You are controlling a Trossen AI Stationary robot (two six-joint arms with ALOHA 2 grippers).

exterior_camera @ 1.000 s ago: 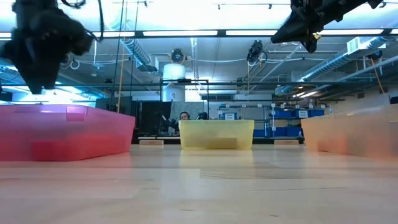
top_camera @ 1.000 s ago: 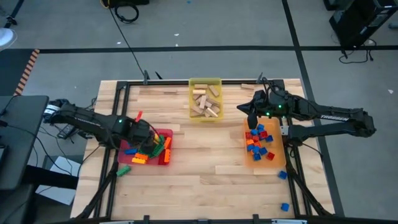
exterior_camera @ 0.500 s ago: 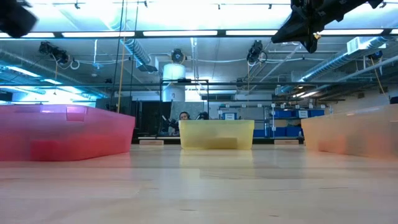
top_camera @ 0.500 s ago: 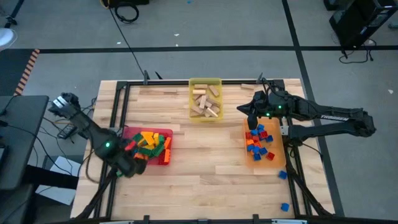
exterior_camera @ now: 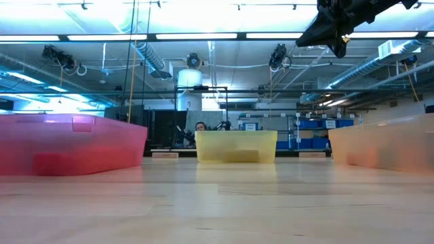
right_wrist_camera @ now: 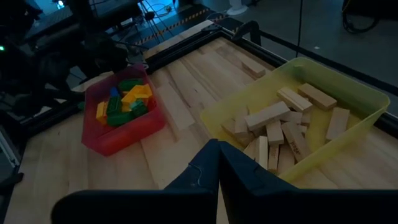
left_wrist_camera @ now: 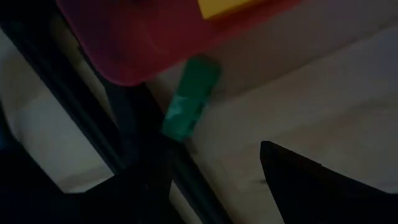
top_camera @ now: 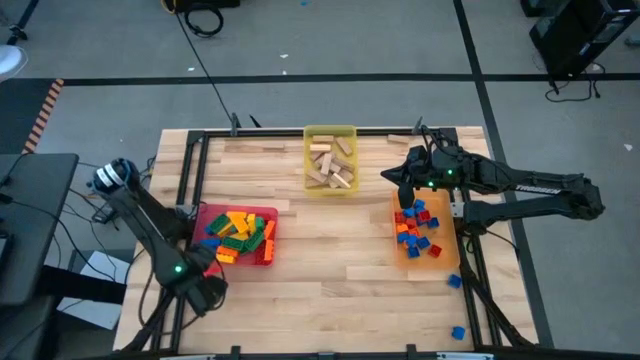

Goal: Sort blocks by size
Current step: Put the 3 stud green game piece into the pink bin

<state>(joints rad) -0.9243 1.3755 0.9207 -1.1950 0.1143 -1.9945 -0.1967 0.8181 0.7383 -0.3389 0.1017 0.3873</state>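
Hiding most of itself under its own dark arm, the left gripper [top_camera: 205, 292] hung over the table's near left corner in the high view, and the green brick [left_wrist_camera: 189, 98] could only be made out in the left wrist view, lying on the wood just outside the red tray [top_camera: 262, 255], beside the black frame rail [left_wrist_camera: 140, 149]. That brick lay ahead of the left fingers [left_wrist_camera: 311, 186], apart from them; the fingers stood parted with nothing between them, one cut off at the picture's edge. The red tray held a heap of yellow, orange and green bricks [top_camera: 238, 232]. The right gripper [top_camera: 404, 192] hovered above the far end of the orange tray [top_camera: 449, 262], fingers pressed together on nothing, over the red and blue bricks [top_camera: 415, 228] lying in it. Two blue bricks [top_camera: 455, 282] lay outside that tray, near the table's right edge. The yellow tray [top_camera: 311, 133] at the far middle held the tan wooden blocks [top_camera: 331, 166]. From table height the trays' contents were hidden behind their tinted walls, and a person [exterior_camera: 201, 126] showed small and indistinct behind the yellow tray.
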